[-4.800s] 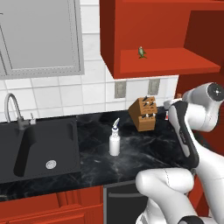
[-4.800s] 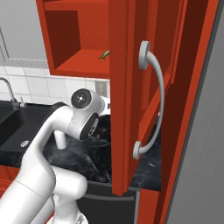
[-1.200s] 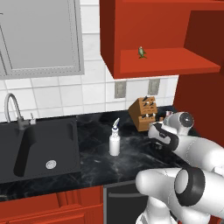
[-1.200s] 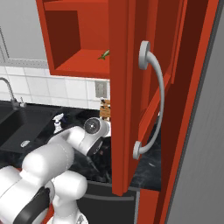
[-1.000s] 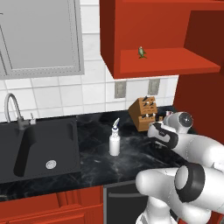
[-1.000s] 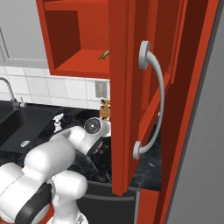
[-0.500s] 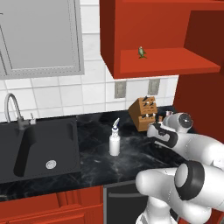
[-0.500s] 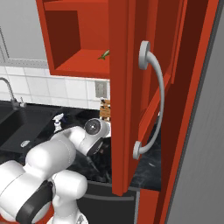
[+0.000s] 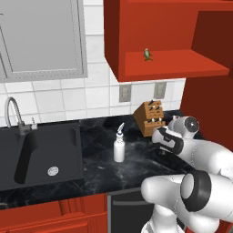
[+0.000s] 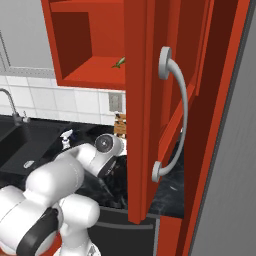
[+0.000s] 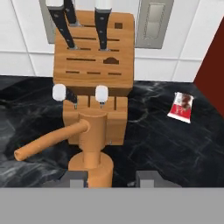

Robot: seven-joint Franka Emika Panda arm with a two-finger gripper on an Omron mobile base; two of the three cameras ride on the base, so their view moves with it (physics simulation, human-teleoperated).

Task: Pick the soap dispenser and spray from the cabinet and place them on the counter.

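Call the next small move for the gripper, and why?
Probably back the gripper straight up and away. In the hand view the soap dispenser's pump stands upright between the fingertips on the counter before the knife block, and the spray is already down.

I see the black marble worktop (image 9: 98, 168) carrying the spray (image 9: 119, 145), with a knife block (image 9: 149, 117) further right. A small red-and-white packet (image 11: 181, 106) lies right of the block.

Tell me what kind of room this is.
A kitchen, computer-rendered: a black sink with a curved tap is set in a black marble counter, a wooden knife block stands by the tiled wall, and red cabinets hang above.
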